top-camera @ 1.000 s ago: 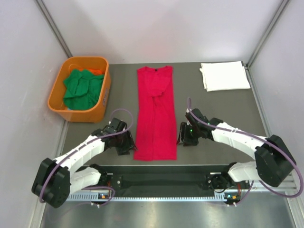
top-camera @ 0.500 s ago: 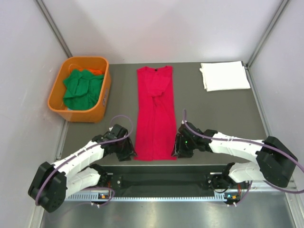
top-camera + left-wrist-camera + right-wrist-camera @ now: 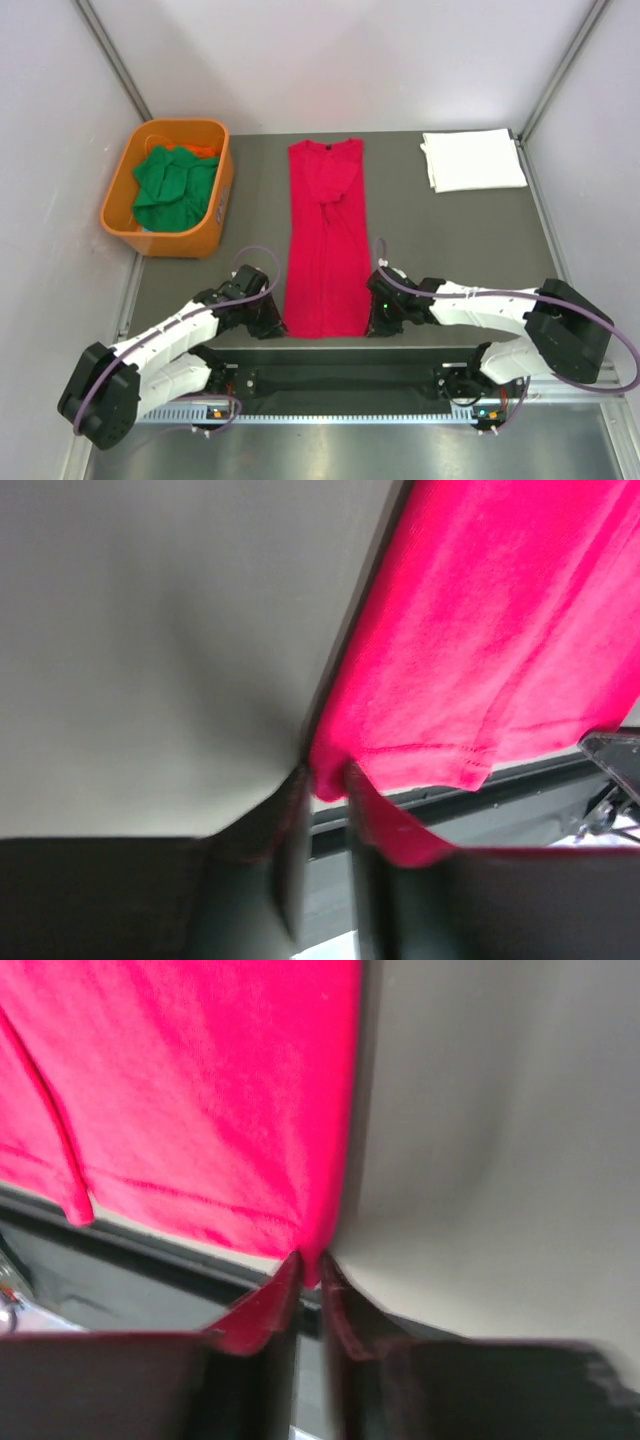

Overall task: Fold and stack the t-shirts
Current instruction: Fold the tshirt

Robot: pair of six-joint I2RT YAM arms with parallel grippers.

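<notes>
A bright red t-shirt [image 3: 327, 240], folded into a long narrow strip, lies down the middle of the table with its collar at the far end. My left gripper [image 3: 272, 322] sits at its near left hem corner. In the left wrist view that gripper [image 3: 328, 785] is shut on the corner of the red t-shirt [image 3: 480, 630]. My right gripper [image 3: 375, 318] is at the near right hem corner, and in the right wrist view it [image 3: 310, 1270] pinches the red t-shirt [image 3: 180, 1090] tightly. A folded white t-shirt [image 3: 472, 160] lies at the far right. Green t-shirts [image 3: 172, 185] fill the tub.
An orange plastic tub [image 3: 222, 200] stands at the far left of the grey table [image 3: 450, 240]. The shirt's hem lies right at the table's near edge, above the black rail that carries the arm bases. Metal frame posts and pale walls flank both sides.
Both grippers slid toward the near edge, from beside the shirt's lower sides to its hem corners, and their jaws closed onto the cloth.
</notes>
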